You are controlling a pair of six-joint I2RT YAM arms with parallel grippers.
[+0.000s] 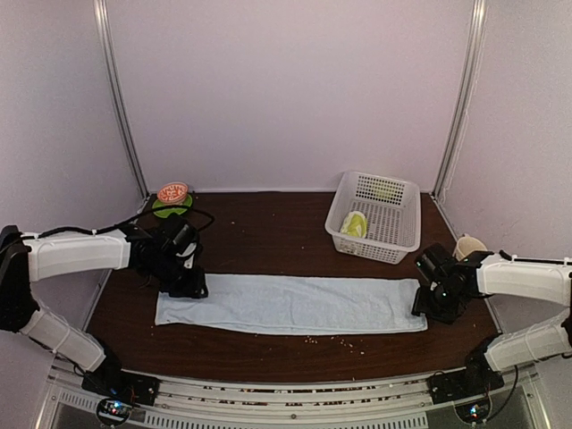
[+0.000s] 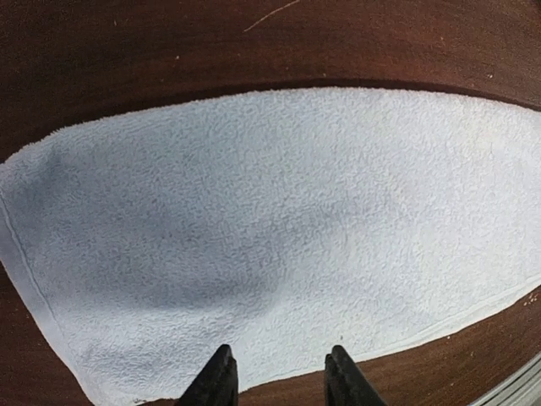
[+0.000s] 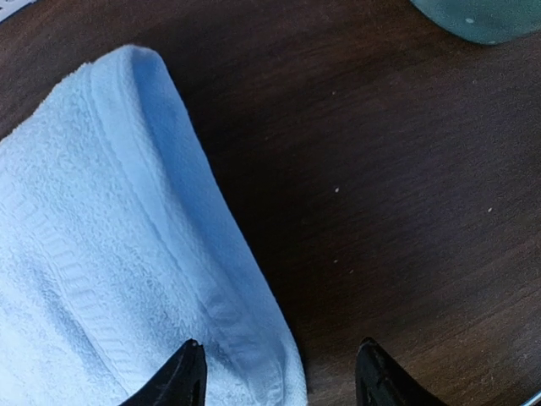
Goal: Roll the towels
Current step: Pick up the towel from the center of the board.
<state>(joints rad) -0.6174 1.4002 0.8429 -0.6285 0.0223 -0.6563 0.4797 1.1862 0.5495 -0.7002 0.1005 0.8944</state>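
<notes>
Light-blue towel [image 1: 290, 304] is being shown lying flat and unrolled across the near part of the brown table [image 1: 268, 237], its long side running left to right. Its left end is being overhung by the left gripper [image 2: 279, 368]. The fingers are being held partly apart with nothing caught between them, and cloth and a strip of bare table are being seen in the gap. At the right end the right gripper [image 3: 279, 364] is being held low, its fingers spread wider and also empty. The towel's hemmed end is being seen beside and under one finger [image 3: 182, 376], with bare wood under the other; whether that finger is touching the cloth cannot be told. The yellow-green towel [image 1: 355, 224] is being held in a white basket [image 1: 398, 223] at the back right of the table, bunched against the basket's left side, well apart from both grippers. A round red and green thing [image 1: 172, 198] is being noted at the back left corner. A pale cup-like thing [image 1: 467, 246] is being noted at the right edge, near the right arm. Small crumbs [image 1: 340, 338] are being seen scattered in front of the light-blue towel.
</notes>
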